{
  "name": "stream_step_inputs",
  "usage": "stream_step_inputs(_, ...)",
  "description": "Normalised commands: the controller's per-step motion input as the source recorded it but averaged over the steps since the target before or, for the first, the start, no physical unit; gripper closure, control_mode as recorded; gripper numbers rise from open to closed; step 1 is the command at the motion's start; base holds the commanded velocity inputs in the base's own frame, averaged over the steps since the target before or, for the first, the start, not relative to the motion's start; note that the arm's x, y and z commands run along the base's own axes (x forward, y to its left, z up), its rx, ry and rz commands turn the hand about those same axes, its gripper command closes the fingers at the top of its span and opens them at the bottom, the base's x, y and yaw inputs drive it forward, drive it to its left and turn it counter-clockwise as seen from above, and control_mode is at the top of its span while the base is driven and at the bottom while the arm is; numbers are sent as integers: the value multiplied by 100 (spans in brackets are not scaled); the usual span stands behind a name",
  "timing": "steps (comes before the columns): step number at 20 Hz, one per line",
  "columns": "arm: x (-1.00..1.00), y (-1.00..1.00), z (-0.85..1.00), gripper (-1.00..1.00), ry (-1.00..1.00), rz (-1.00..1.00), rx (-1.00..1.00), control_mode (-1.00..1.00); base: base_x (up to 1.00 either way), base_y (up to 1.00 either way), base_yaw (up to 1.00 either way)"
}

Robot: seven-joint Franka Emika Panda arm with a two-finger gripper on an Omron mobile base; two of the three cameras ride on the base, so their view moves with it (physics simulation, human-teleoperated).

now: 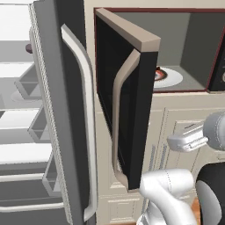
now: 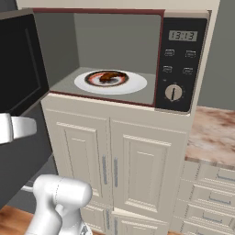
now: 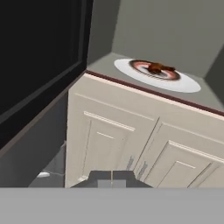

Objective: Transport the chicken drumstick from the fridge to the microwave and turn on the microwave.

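Note:
The reddish-brown chicken drumstick (image 2: 109, 77) (image 3: 155, 68) lies on the white round plate (image 2: 135, 85) (image 3: 186, 84) inside the open microwave (image 2: 181, 64). From the left base view, the drumstick (image 1: 159, 74) peeks out behind the microwave door (image 1: 127, 101), which is swung wide open. My gripper (image 3: 112, 178) is shut with nothing in it. It hangs low in front of the cream cabinet, below and left of the plate and apart from the drumstick. The fridge (image 1: 52, 110) stands open on the left, showing white shelves.
The fridge door's long grey handle (image 1: 85, 123) and the microwave door's tan handle (image 1: 117, 114) hang close together left of my white hand (image 1: 189, 139). Cream cabinet doors (image 2: 114, 160) sit under the microwave. A control panel with a dial (image 2: 173, 92) is on its right, and a marbled counter (image 2: 213, 133) lies further right.

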Motion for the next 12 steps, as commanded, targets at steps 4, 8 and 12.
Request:
stream_step_inputs(4, -41, 29, 0, 100, -6, 3, -5, -100, 0, 0, 0)
stream_step_inputs(8, -31, 38, 0, 100, -10, 7, -11, -100, 0, 0, 0)
stream_step_inputs(12, -28, 38, 0, 100, -8, 12, -14, -100, 0, 0, 0)
